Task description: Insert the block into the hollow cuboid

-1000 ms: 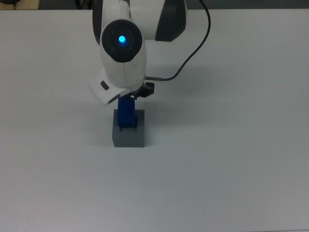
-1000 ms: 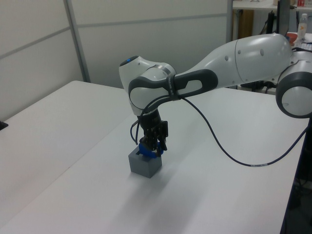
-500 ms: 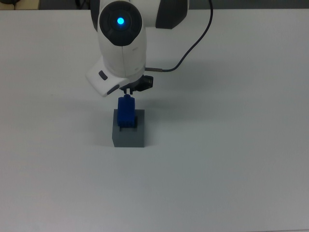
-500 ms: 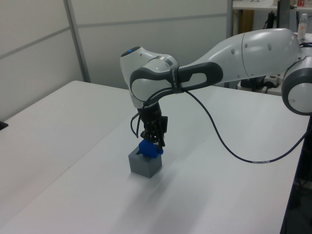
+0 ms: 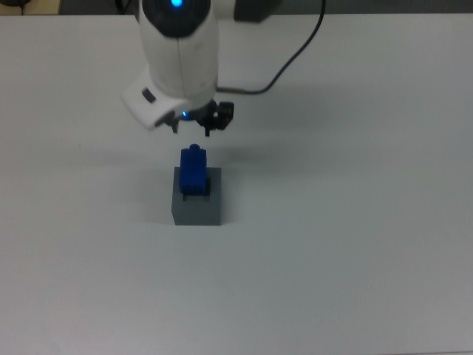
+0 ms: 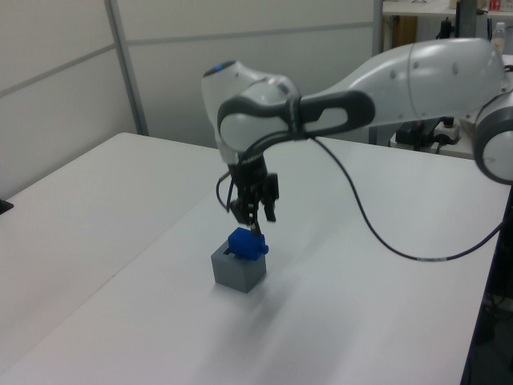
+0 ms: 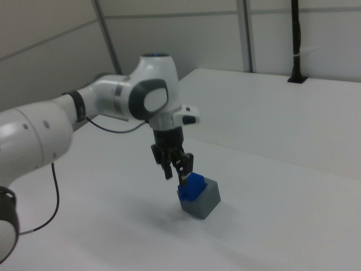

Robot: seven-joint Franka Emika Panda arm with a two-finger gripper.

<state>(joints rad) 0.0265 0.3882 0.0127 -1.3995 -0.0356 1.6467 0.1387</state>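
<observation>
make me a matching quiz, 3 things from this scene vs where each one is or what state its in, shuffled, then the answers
Things:
1. block
2. hollow cuboid
3. pincer

States:
A. grey, resting on the white table
B. open, holding nothing, above the box
C. blue, lying across the top of the box, one end sticking out over the edge

Pairs: 1-C, 2-A, 3-B

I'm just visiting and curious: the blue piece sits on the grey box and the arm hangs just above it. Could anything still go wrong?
Possibly. The block lies across the top of the hollow cuboid and looks tilted, so it isn't fully seated. The open gripper hangs close above it; a sideways or downward move might clip the block and tip it off or shift the cuboid.
</observation>
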